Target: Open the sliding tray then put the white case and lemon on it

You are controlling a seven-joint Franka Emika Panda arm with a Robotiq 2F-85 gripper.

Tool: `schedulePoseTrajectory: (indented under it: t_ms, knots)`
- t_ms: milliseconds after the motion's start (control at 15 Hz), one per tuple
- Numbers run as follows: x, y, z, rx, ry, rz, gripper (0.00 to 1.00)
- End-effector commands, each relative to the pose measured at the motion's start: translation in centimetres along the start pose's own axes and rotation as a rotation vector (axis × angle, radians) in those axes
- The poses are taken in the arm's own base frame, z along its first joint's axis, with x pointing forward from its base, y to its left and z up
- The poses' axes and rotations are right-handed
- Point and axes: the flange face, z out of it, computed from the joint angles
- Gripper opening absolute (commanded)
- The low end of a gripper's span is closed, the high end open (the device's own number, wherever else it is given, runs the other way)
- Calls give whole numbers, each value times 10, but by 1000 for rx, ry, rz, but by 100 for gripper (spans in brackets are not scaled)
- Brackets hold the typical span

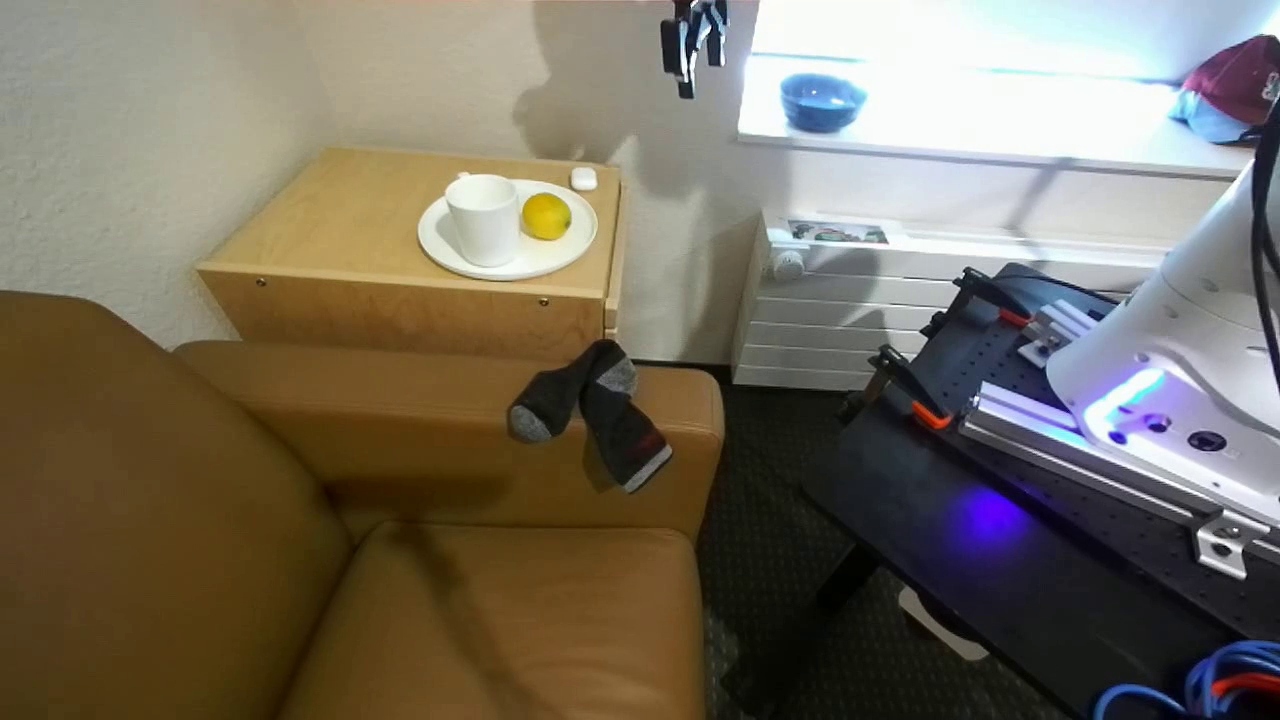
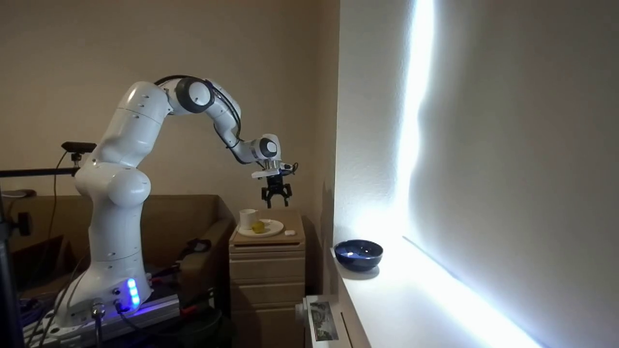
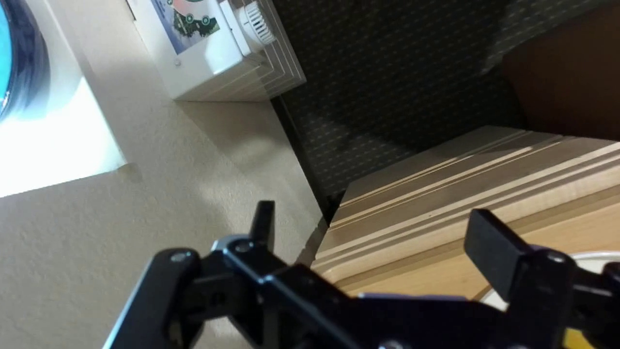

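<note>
– In an exterior view, what's near left?
– A brown sofa [image 1: 400, 490]; beyond it, a wooden cabinet [image 1: 370, 235].
– And far right?
– A radiator [image 1: 860, 305] under a bright sill [image 1: 950, 110], above dark carpet [image 1: 770, 470].

No readable words or numbers, pale mark [image 1: 1271, 88] on red cap [image 1: 1232, 80] too small to read, round marks [image 3: 206, 20] on printed picture [image 3: 181, 26] unclear

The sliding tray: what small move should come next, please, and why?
Probably lower the open claw toward the front edge of the sliding tray: it appears pushed in, the claw hangs higher and holds nothing, and the white case and lemon need it out first.
</note>
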Motion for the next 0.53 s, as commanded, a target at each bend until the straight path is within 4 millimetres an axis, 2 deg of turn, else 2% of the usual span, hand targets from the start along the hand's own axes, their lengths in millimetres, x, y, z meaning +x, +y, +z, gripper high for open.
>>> schedulePoseTrajectory:
  t_ms: [0, 267, 467]
  knots:
    - [5, -2, 5, 0, -12, 7, 100]
    - [10, 1, 5, -3, -15, 16, 100]
    - [21, -6, 46, 165, -35, 73, 100]
